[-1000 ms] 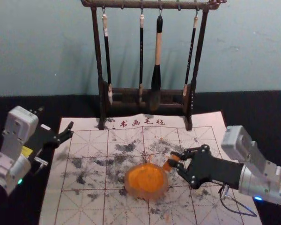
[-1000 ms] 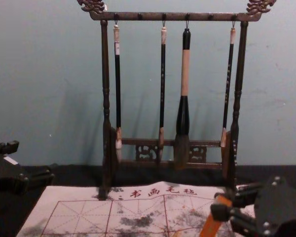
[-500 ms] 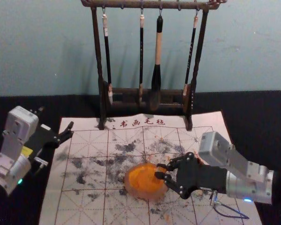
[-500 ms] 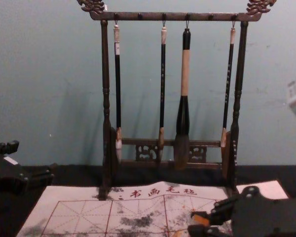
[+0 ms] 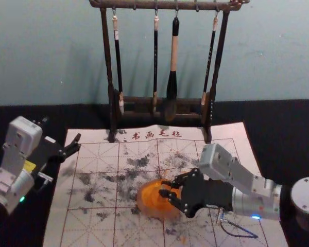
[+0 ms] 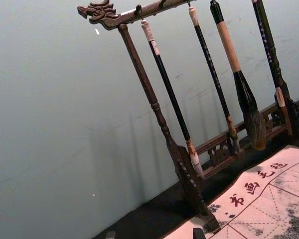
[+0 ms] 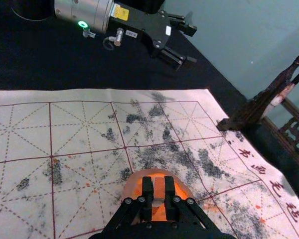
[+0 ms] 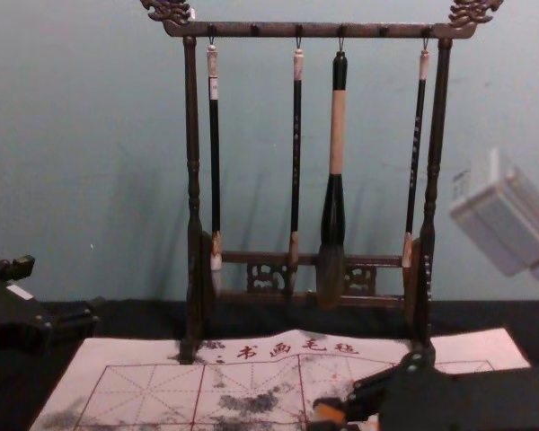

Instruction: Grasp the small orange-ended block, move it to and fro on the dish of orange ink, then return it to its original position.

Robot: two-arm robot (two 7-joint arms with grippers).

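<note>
block (image 7: 159,191) and dish (image 5: 142,207) partly hidden, rack (image 8: 251,30) cropped

I have room to come in over the mat (image 5: 95,229) between the left gripper (image 5: 62,129), out at its left edge, and the dish (image 5: 143,203). From the right, the right gripper (image 5: 165,188) and its arm block my way, reaching over the dish. At the mat's far edge the rack (image 8: 193,135) stops me, its brushes (image 8: 337,135) hanging with gaps between them.
</note>
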